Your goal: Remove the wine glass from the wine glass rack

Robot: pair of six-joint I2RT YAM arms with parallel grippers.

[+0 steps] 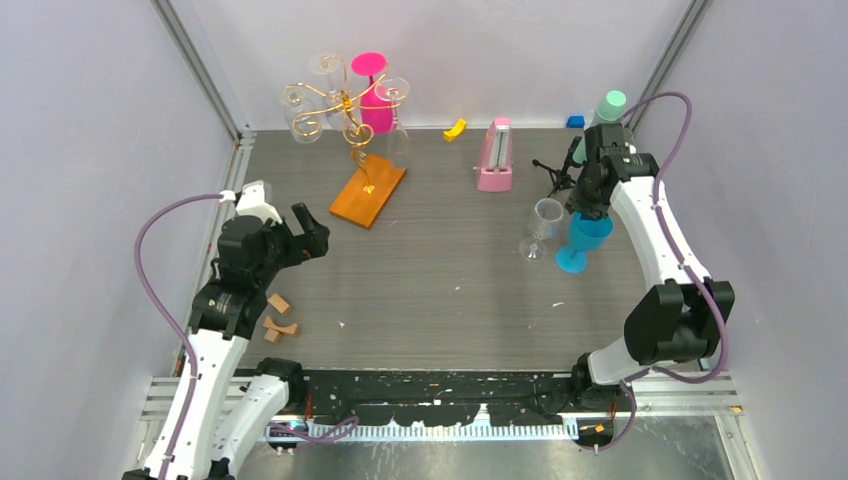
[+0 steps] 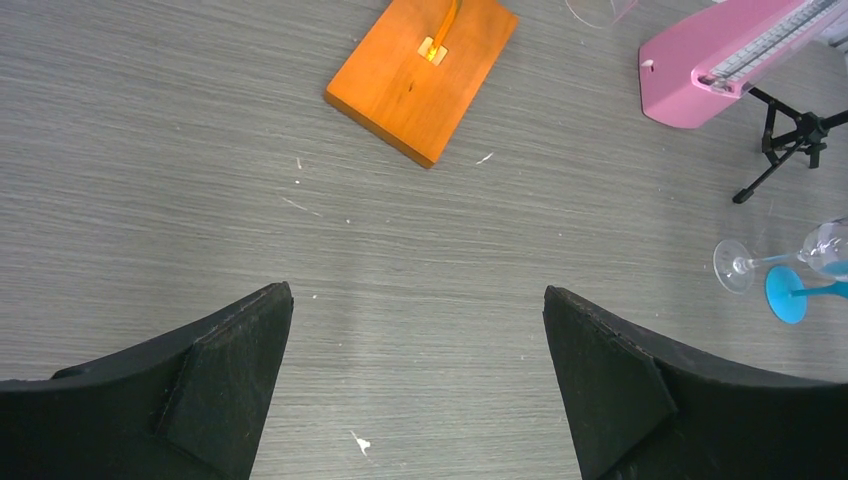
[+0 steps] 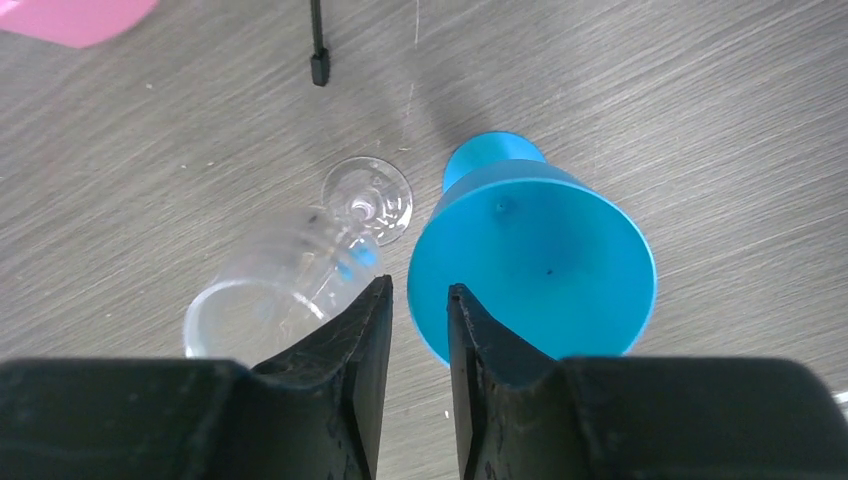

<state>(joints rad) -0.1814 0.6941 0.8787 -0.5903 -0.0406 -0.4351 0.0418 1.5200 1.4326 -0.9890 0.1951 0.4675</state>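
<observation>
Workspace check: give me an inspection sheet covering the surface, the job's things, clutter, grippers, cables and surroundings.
Surface: grey wood-grain table with small white specks.
Job's things: gold rack on its orange base, back left. A pink glass and hanging clear glasses are upside down on it. A clear glass and a blue glass stand on the table at right.
Clutter: pink metronome, black tripod, yellow piece, blue block, mint cup, wooden blocks.
Grippers: left gripper is open over bare table. The right gripper has its fingers nearly together astride the blue glass's rim; grip unclear.
Cables: a purple cable loops along each arm.
Surroundings: white walls, metal corner posts.
</observation>
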